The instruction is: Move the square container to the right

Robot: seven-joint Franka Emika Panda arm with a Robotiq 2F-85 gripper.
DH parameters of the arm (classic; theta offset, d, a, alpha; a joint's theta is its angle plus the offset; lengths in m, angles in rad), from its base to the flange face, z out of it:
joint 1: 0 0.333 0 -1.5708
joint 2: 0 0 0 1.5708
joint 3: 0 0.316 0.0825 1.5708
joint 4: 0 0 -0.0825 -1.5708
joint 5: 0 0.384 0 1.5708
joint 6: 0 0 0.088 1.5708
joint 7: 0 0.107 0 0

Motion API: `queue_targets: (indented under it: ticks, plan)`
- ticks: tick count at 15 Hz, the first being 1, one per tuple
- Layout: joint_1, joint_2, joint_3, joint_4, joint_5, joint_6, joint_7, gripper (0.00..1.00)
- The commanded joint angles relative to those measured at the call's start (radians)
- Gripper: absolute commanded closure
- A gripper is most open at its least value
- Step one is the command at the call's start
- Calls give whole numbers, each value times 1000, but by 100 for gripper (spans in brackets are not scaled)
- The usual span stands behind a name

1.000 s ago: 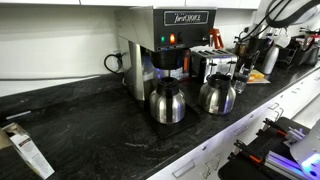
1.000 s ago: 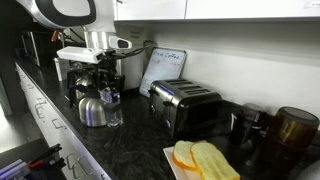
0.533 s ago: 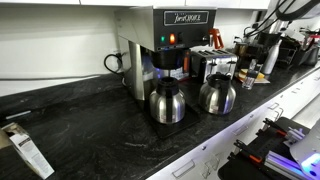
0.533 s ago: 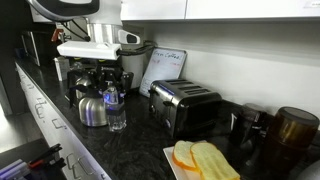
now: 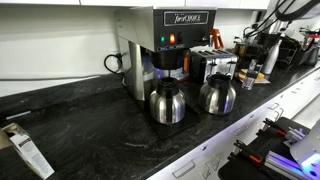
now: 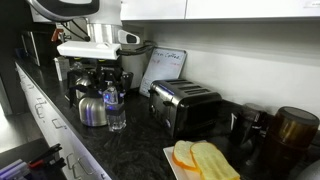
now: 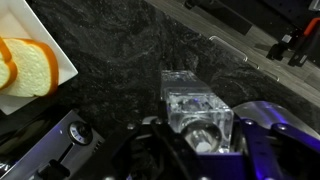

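Observation:
The square container (image 7: pixel 195 105) is a small clear boxy vessel with a faint blue tint. In the wrist view it sits between my gripper (image 7: pixel 198 142) fingers, over the dark stone counter. In an exterior view the container (image 6: pixel 116 108) stands upright with its base at the counter, under my gripper (image 6: pixel 111 84), next to a steel carafe (image 6: pixel 91 109). In an exterior view it shows small at the far right (image 5: pixel 249 72). The gripper is shut on the container.
A coffee maker (image 5: pixel 165 40) stands behind two steel carafes (image 5: pixel 167 103) (image 5: pixel 217 95). A black toaster (image 6: pixel 185 108) stands further along the counter. A white plate (image 6: pixel 172 158) holds yellow bread slices (image 7: pixel 30 65). The counter's front edge (image 7: pixel 250 55) is close.
Between one second and half a second ago my arm carried the container a little toward the toaster. Since then nothing has visibly moved.

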Motion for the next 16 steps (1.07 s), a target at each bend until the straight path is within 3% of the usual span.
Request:
queue_targets:
  ticks: [1,2,3,7,10,13,16]
  plan:
    - [-11,1,11,1,8,-1,-6,49]
    - [-11,1,11,1,8,-1,-6,49]
    - [-11,1,11,1,8,-1,-6,74]
    - [-3,30,-41,14,11,3,-104,74]
    - [5,62,-89,29,14,-22,-265,74]
    - [-25,114,-107,46,-6,-32,-392,74]
    - [-77,165,-98,69,-31,-38,-439,74]
